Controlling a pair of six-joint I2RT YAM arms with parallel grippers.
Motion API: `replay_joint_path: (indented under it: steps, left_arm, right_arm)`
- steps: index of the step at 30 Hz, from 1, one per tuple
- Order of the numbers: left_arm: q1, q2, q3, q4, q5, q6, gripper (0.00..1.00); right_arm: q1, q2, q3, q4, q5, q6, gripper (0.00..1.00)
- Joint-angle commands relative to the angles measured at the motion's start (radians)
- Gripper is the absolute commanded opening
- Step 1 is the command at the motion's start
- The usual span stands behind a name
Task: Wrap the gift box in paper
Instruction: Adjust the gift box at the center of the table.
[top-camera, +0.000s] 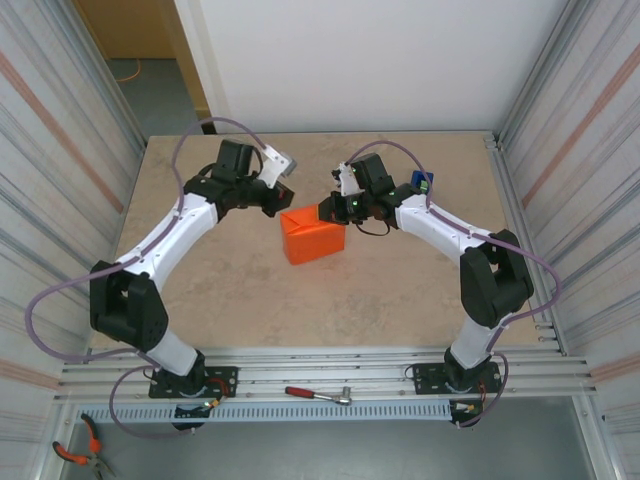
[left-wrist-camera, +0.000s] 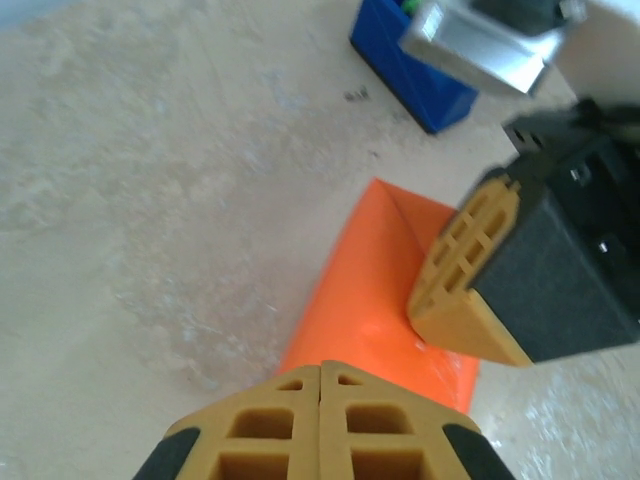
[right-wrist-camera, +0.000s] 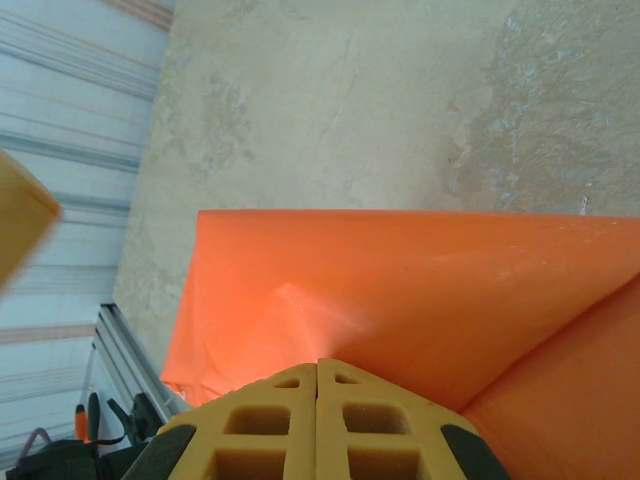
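Paper (top-camera: 313, 236): bright orange, smooth, folded into a boxy parcel w/ a slanted flap at its R end, sitting mid-table (top-camera: 230, 290). L gripper (top-camera: 283, 197) jaws closed at parcel's far L corner. R gripper (top-camera: 333, 208) jaws closed, tips on the flap; can't tell if pinching. Bare table all round, walls well apart. Blue dispenser (top-camera: 421, 182) near, behind R arm.

Looking down from above, I have the paper (top-camera: 313, 235) mid-table (top-camera: 200, 290): left gripper (top-camera: 283, 198) just beside at eleven o'clock, right gripper (top-camera: 333, 208) at one, tape dispenser (top-camera: 422, 183) toward two, wrench (top-camera: 318, 394) at six.
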Motion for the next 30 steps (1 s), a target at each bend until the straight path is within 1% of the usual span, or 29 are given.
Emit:
replay_joint_path:
  steps: [1,11,24,30]
  left_arm:
    - [-0.041,0.012,0.028,-0.078,0.023,0.072,0.00]
    - [-0.066,0.065,0.047,-0.104,0.019,0.080,0.00]
    - [-0.072,0.062,-0.013,-0.091,0.020,0.078,0.00]
    - [-0.083,0.061,-0.036,-0.095,-0.009,0.091,0.00]
  right_arm:
    - [-0.003,0.030,-0.052,-0.101,0.053,-0.028,0.00]
    - [-0.003,0.037,-0.061,-0.098,0.052,-0.027,0.00]
    - [-0.005,0.035,-0.062,-0.095,0.048,-0.025,0.00]
    - [-0.005,0.029,-0.056,-0.093,0.043,-0.020,0.00]
